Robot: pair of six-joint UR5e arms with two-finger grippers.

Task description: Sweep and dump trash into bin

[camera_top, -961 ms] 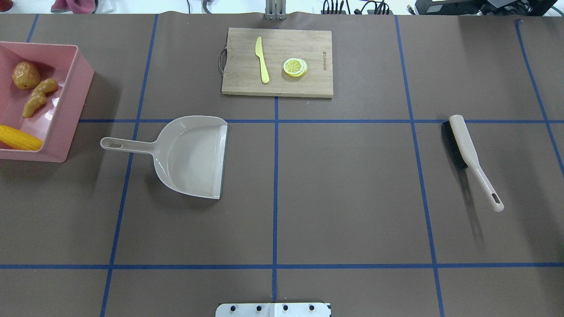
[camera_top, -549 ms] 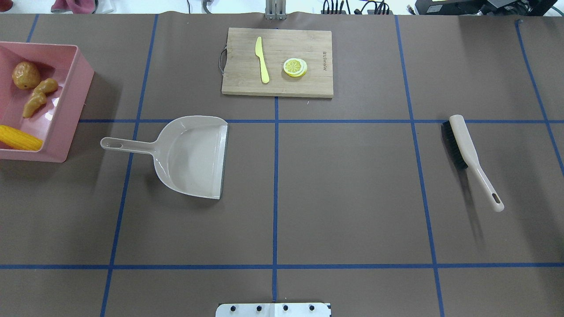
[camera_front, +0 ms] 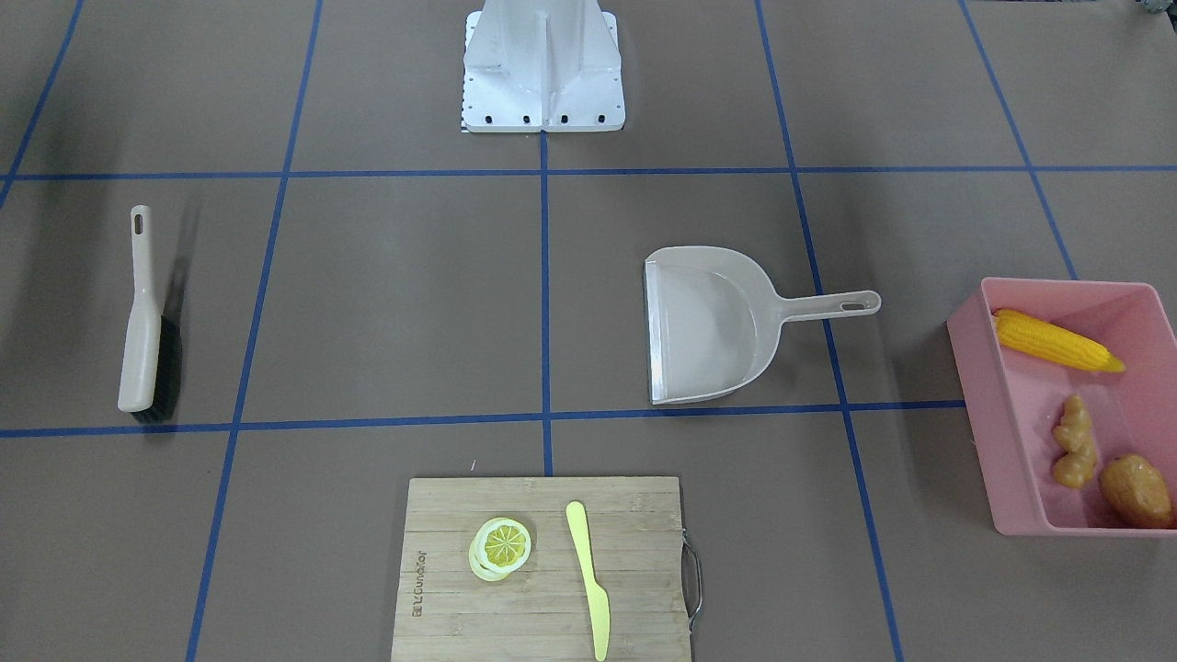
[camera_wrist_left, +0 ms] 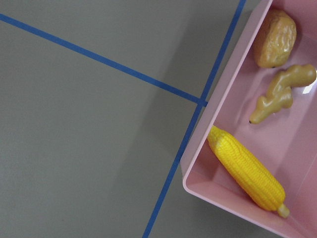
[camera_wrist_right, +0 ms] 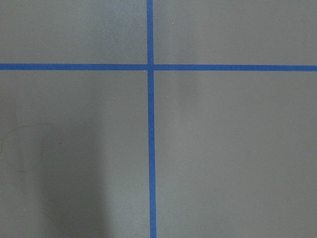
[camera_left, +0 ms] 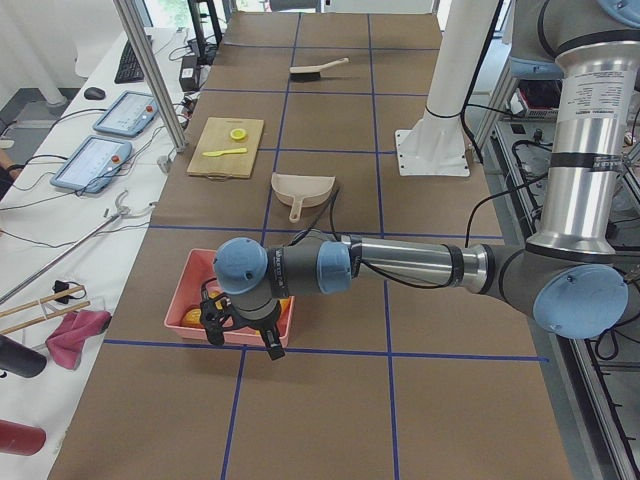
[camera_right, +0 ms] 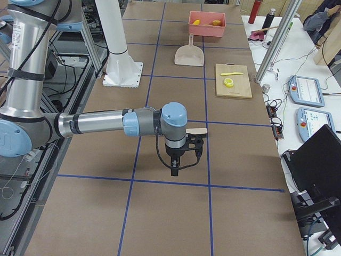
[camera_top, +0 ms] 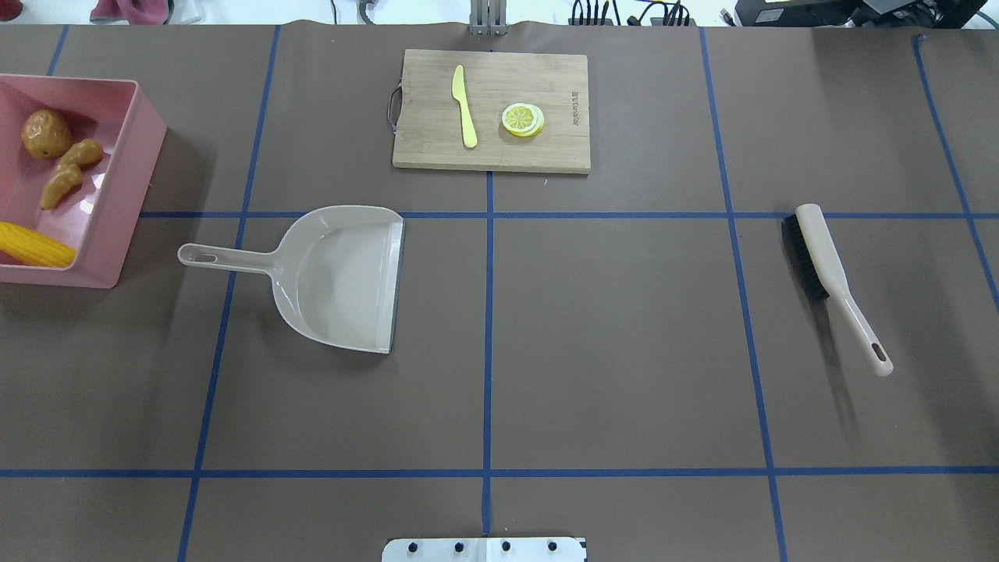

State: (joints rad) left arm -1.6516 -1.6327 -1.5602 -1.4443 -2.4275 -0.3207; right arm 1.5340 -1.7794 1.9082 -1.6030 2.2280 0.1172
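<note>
The pink bin (camera_top: pixel 129 179) stands at the table's left end, and also shows in the front view (camera_front: pixel 975 414). The trash lies inside it: a yellow corn cob (camera_top: pixel 35 246), a tan ginger root (camera_top: pixel 70 172) and a brown potato (camera_top: pixel 45 133). The left wrist view shows the bin's corner (camera_wrist_left: pixel 198 148) with the corn (camera_wrist_left: pixel 247 171), ginger (camera_wrist_left: pixel 282 94) and potato (camera_wrist_left: pixel 275 38). My left gripper (camera_left: pixel 240 335) hangs over the bin's near edge. My right gripper (camera_right: pixel 178 162) hangs over bare table next to the brush. Both show only in the side views, and both are open.
A beige dustpan (camera_top: pixel 335 277) lies empty left of centre, handle towards the bin. A beige brush (camera_top: pixel 835 281) with black bristles lies at the right. A wooden cutting board (camera_top: pixel 492 148) at the far edge holds a yellow knife (camera_top: pixel 465 109) and lemon slices (camera_top: pixel 523 119).
</note>
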